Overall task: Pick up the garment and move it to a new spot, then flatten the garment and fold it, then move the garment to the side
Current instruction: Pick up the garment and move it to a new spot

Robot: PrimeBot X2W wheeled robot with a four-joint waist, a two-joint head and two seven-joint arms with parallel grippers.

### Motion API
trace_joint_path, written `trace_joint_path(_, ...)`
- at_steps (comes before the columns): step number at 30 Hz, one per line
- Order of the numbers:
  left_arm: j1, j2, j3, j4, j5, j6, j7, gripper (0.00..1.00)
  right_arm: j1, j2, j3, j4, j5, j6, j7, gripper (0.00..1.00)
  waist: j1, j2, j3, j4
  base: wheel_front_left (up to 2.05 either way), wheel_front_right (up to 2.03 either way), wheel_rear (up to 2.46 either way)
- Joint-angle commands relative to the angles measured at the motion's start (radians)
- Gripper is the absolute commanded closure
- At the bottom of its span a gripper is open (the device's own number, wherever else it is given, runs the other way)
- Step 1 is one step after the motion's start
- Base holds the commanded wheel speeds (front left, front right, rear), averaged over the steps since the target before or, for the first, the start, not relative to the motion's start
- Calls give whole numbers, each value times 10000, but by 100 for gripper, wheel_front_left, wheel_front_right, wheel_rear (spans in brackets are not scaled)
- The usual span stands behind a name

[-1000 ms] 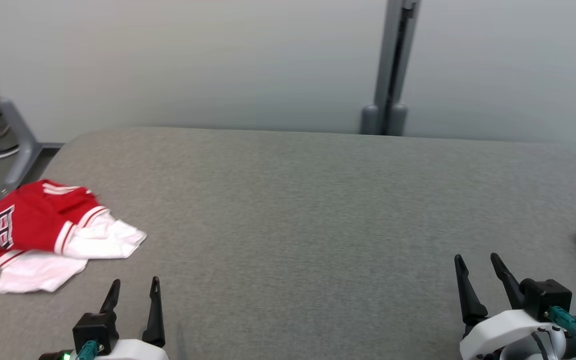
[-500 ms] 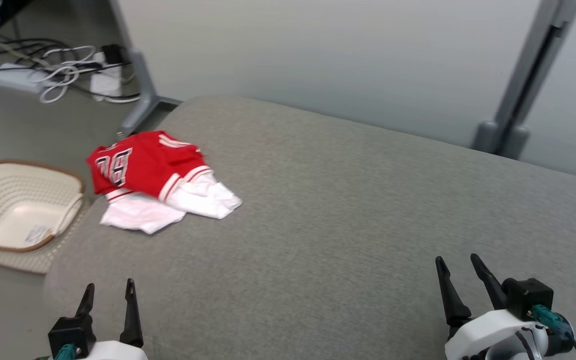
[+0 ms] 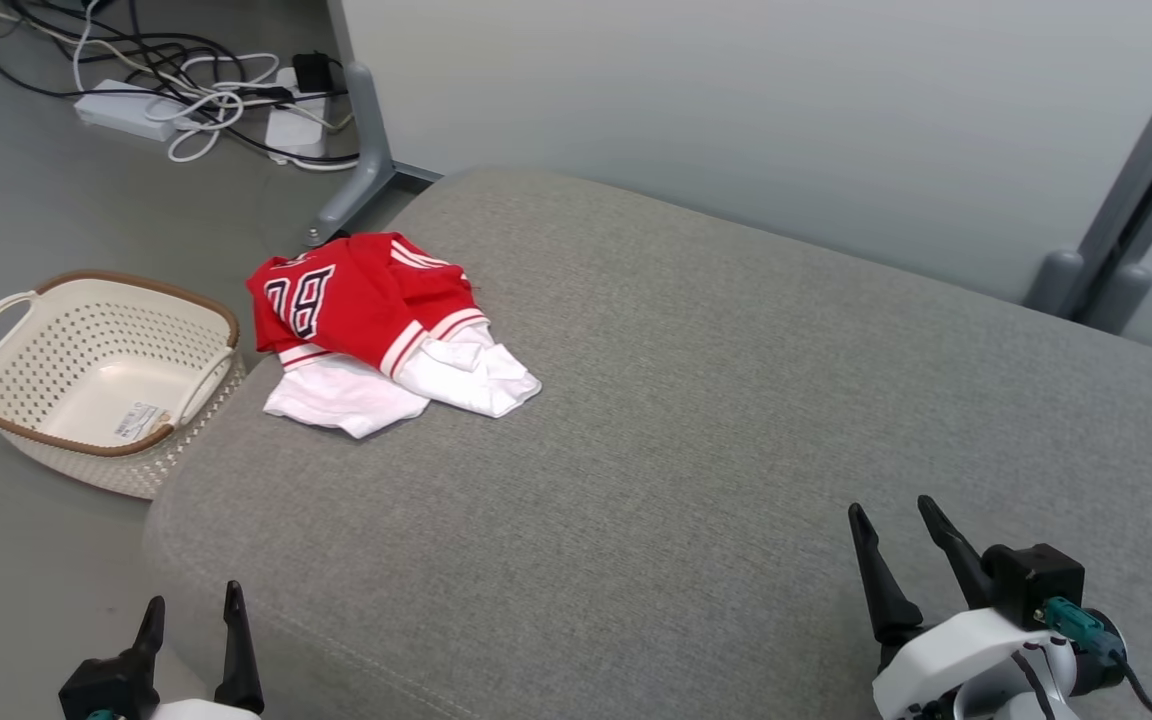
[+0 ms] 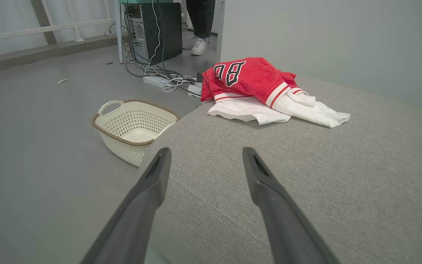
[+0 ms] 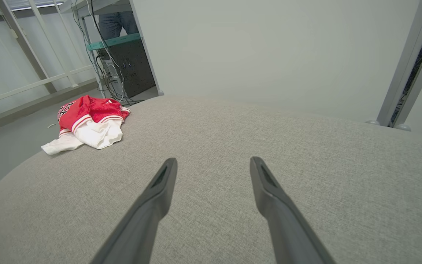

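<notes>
head view: both arms low, left tool [image 3: 193,600] and right tool [image 3: 890,510] pointing up, spread, empty; garment [image 3: 376,330] crumpled at the counter's [image 3: 696,400] far left corner. left wrist view: left tool [image 4: 206,150] points towards garment [image 4: 255,84]. right wrist view: garment [image 5: 86,121] well apart, upper left.

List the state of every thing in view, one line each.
Garment: crumpled in a heap on the grey surface, not flattened, not held.
Basket: upright on the floor, no clothes in it.
Cables: tangled on the floor.
Left gripper: open, holding nothing.
Right gripper: open, holding nothing.
</notes>
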Motion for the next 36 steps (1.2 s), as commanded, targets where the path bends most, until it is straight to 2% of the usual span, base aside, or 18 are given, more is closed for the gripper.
trace_joint_path(1, -289, 24, 90, 77, -160, -88, -3, 0, -119, -88, -1, -14, -138, -3, -47, 0, 0, 0, 175, -238, 0, 0, 0)
trace_joint_path(6, -792, 21, 327, 429, -570, -239, -2, 0, -314, -90, 37, -120, -406, -3, -47, 0, 0, 0, 572, -661, 0, 0, 0)
trace_joint_path(12, -2302, 82, 823, 1177, -696, -661, -2, 0, -738, -87, 101, -379, -949, -3, -47, 0, 0, 0, 1448, -1350, 0, 0, 0)
trace_joint_path(19, -4733, 789, 1022, 2870, -732, -1127, -2, 0, -1492, -85, 346, -848, -1502, -3, -46, 0, 0, 0, 2778, -2224, 0, 0, 0)
trace_joint_path(24, -6300, 1374, 1047, 4531, -876, -1271, -2, 0, -1919, -84, 513, -1195, -1712, -3, -47, 0, 0, 0, 3520, -2765, 0, 0, 0)
trace_joint_path(27, -7071, 1686, 1087, 5523, -949, -1265, 38, 0, -2109, -84, 606, -1354, -1811, -3, -46, 0, 0, 0, 3871, -3073, 0, 0, 0)
trace_joint_path(31, -7790, 2105, 1154, 6762, -1028, -1047, 375, 0, -2239, -84, 658, -1567, -1885, -3, -47, 0, 0, 0, 4164, -3454, 0, 0, 0)
trace_joint_path(35, -8149, 2119, 1078, 7557, -990, -597, 748, 0, -2280, -84, 572, -1668, -1972, -3, -47, 0, 0, 0, 4259, -3702, 0, 0, 0)
trace_joint_path(36, -8190, 2161, 1066, 7644, -969, -496, 739, 4, -2259, -84, 525, -1706, -1964, -3, -47, 0, 0, 0, 4263, -3738, 0, 0, 0)
